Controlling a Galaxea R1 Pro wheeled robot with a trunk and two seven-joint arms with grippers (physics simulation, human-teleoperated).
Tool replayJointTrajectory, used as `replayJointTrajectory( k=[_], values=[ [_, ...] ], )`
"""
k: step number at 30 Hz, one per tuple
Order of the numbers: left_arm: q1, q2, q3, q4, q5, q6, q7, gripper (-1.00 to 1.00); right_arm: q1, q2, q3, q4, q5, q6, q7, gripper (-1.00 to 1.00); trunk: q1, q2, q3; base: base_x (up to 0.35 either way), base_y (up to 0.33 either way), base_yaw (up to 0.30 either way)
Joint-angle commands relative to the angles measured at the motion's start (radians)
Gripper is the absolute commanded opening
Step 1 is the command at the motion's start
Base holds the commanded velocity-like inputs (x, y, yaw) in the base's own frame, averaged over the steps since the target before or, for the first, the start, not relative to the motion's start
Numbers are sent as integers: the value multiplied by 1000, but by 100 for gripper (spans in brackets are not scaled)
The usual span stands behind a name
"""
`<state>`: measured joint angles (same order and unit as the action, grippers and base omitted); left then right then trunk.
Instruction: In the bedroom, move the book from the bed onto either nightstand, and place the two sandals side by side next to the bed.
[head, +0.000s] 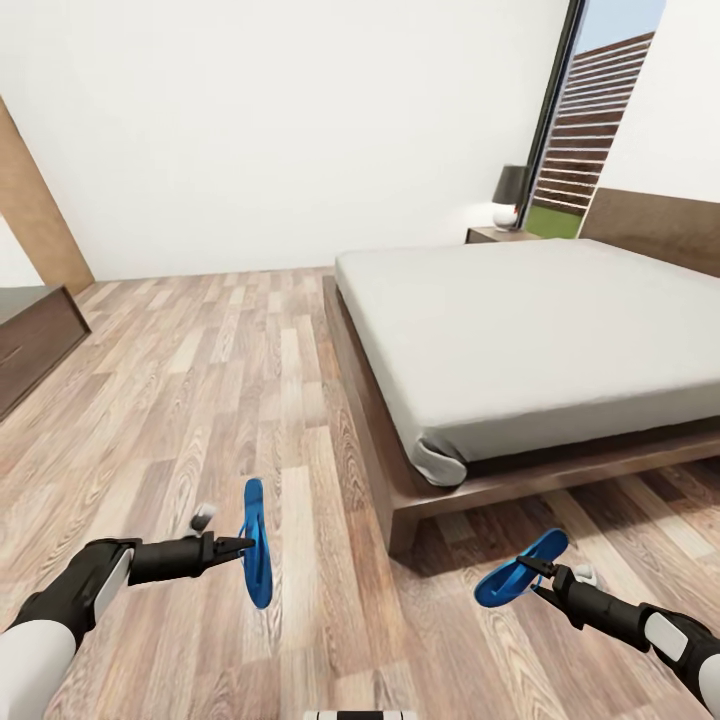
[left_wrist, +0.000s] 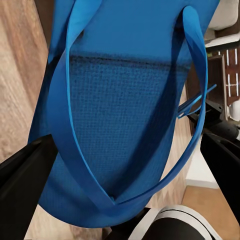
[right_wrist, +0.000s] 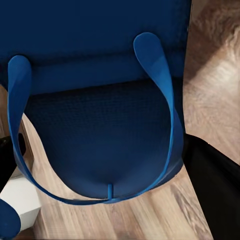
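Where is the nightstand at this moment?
In the head view, the nightstand stands at the far corner of the bed, beside the headboard and the window, with a black-shaded lamp on it.

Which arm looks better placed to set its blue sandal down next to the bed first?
Probably the right: its gripper holds a bright blue flip-flop sandal just off the dark wooden bed frame corner; the left gripper hangs farther out.

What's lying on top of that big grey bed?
Nothing shows on the bed: its visible mattress is bare, with no book. The part past the picture's right edge cannot be seen.
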<state>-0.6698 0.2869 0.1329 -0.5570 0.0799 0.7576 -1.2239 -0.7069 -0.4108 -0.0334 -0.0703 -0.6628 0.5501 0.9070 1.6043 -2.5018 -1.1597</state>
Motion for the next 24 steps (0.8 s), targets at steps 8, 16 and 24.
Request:
replayJointTrajectory(
  k=[8,16,24],
  values=[
    [-1,0,1,0,2,8,0,-100,0,0,-3,0,-1,8,1,-100,0,0,-5,-55,-77,123],
    [-1,-1,0,0,2,8,1,-100,0,0,-3,0,-1,8,1,-100,0,0,-9,-4,-93,123],
    [-1,-4,0,0,1,8,2,-100,0,0,-3,0,-1,8,1,-100,0,0,-13,0,-63,122]
  ],
)
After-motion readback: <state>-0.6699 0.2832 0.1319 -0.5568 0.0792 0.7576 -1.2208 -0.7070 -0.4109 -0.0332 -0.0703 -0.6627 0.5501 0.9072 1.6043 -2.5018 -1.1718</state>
